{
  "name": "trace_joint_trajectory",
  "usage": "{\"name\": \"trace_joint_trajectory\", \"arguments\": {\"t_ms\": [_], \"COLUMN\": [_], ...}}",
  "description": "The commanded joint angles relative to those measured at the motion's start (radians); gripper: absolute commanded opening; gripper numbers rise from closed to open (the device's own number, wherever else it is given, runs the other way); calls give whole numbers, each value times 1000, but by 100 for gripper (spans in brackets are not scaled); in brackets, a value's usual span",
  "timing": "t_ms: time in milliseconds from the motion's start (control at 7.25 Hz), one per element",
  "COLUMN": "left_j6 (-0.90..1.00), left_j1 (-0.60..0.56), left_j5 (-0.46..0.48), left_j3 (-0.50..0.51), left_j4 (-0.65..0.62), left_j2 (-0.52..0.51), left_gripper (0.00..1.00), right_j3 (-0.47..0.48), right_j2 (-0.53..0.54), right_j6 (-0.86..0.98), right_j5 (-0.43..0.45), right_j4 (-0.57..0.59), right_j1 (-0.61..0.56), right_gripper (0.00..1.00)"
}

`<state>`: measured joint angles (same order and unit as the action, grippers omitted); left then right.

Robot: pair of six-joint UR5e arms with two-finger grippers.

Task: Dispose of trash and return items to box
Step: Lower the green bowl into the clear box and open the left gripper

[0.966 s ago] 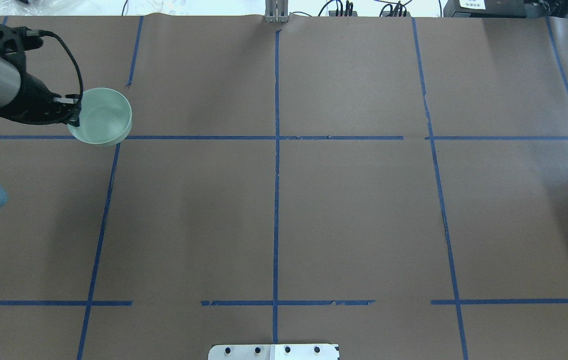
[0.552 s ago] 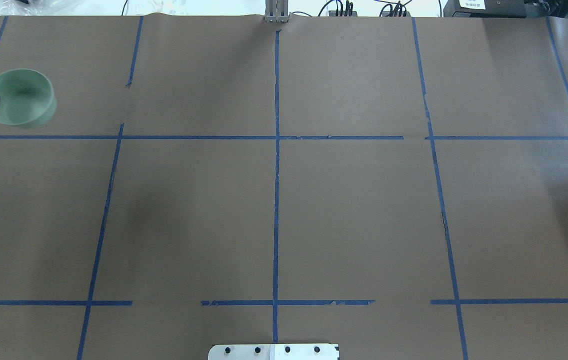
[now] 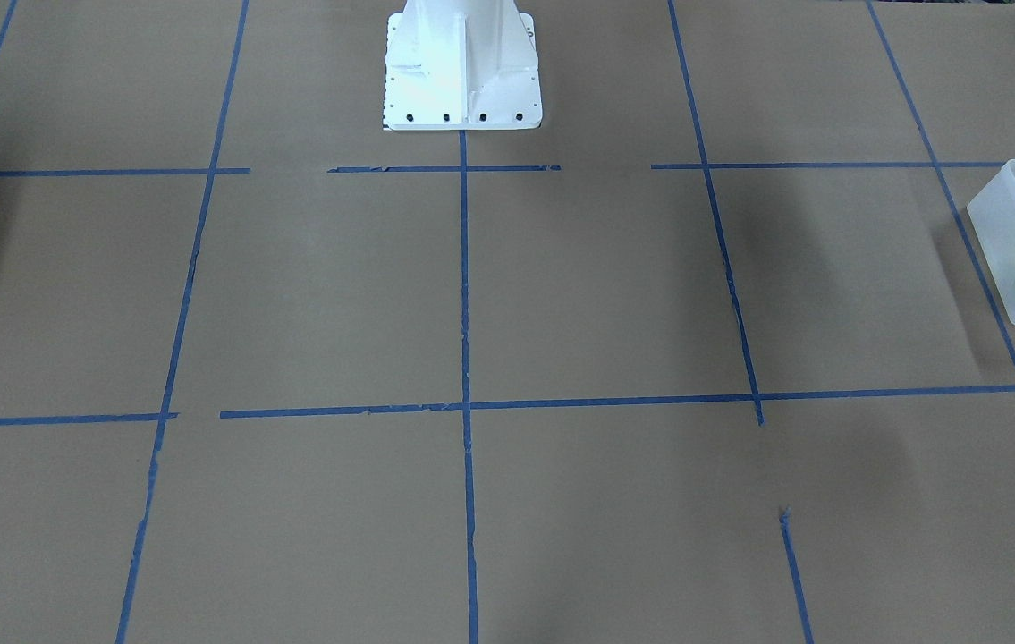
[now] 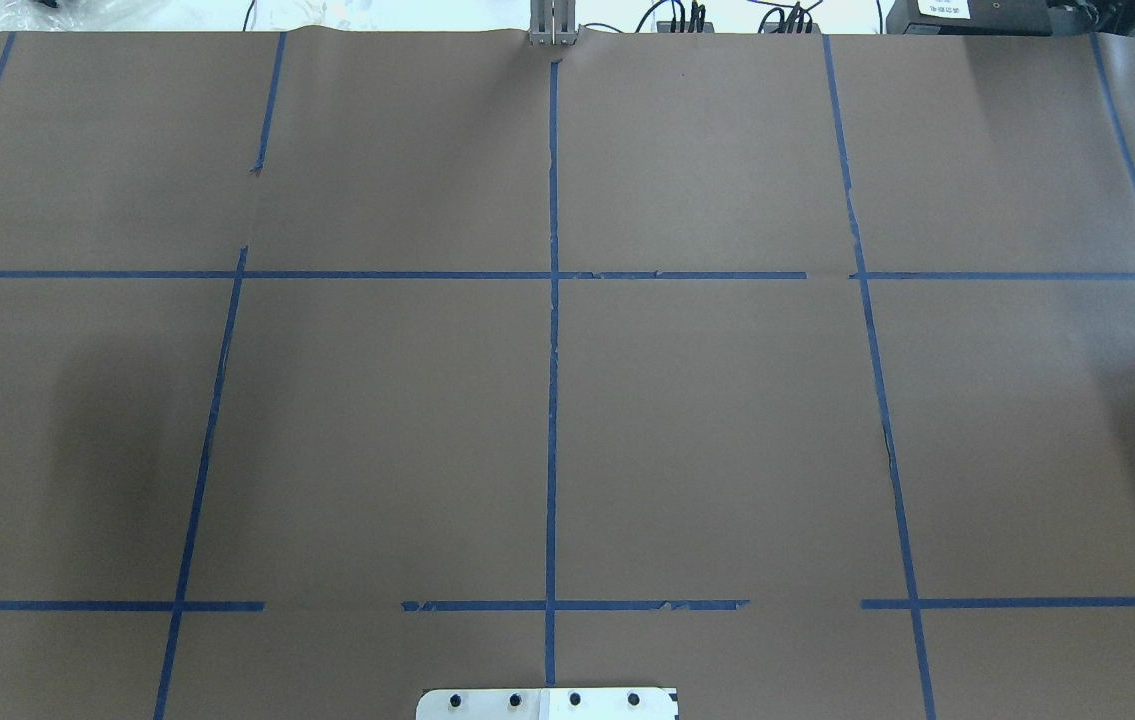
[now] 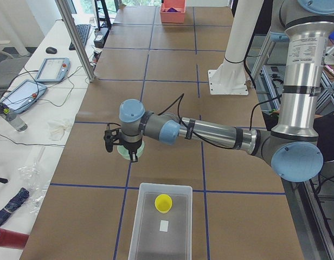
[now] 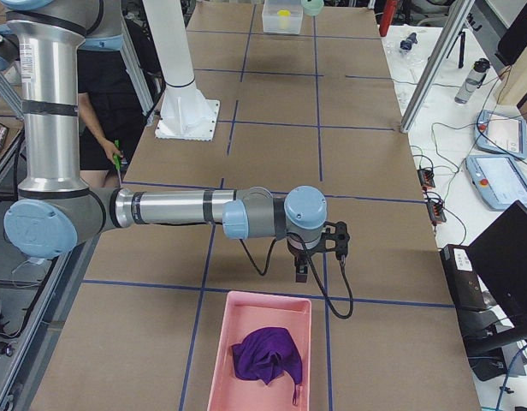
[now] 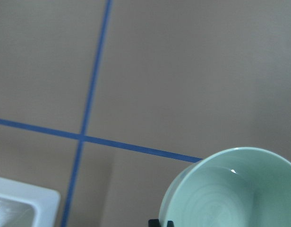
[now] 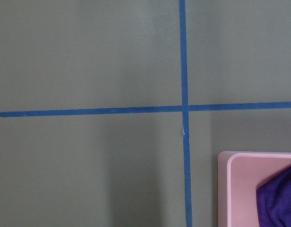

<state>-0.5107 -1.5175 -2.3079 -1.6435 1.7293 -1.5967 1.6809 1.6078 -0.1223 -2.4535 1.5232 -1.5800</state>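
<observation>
The tapered yellow plastic cup [image 5: 163, 202] sat inside the frosted box [image 5: 178, 233], just beside the left end effector [image 7: 161, 223]. That end effector pinched the smooth pale green bowl [image 7: 230, 194] by its rim above the bench [image 4: 727, 420]. Bowl and arm had left the overhead view since a moment before. The right end effector [image 6: 302, 272] hung beside a pink tray [image 6: 246, 317] holding purple cloth [image 6: 268, 355]; whether it was open or closed could not be told.

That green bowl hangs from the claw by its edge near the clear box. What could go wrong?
The left gripper pinches the pale green bowl only at its rim, so it might slip and drop. The yellow cup already sits in the box, so the bowl could knock it or catch the box wall if lowered off-centre.
</observation>
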Motion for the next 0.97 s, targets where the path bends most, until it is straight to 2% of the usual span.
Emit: {"name": "trace_joint_trajectory", "arguments": {"t_ms": [0, 276, 414, 552, 828], "left_j6": [271, 407, 443, 445, 443], "left_j1": [-181, -258, -271, -271, -270], "left_j5": [4, 10, 25, 113, 154], "left_j3": [202, 290, 356, 414, 429], "left_j4": [12, 29, 97, 166, 191], "left_j2": [3, 7, 12, 17, 55], "left_gripper": [0, 0, 0, 0, 0], "right_j3": [3, 5, 5, 5, 5], "right_j2": [-2, -3, -5, -5, -5], "right_j6": [0, 0, 0, -2, -2], "right_j5": [1, 1, 1, 1, 1], "right_j4": [-2, -3, -3, -3, -3], "right_j1": [0, 0, 0, 0, 0], "right_gripper": [100, 100, 100, 100, 100]}}
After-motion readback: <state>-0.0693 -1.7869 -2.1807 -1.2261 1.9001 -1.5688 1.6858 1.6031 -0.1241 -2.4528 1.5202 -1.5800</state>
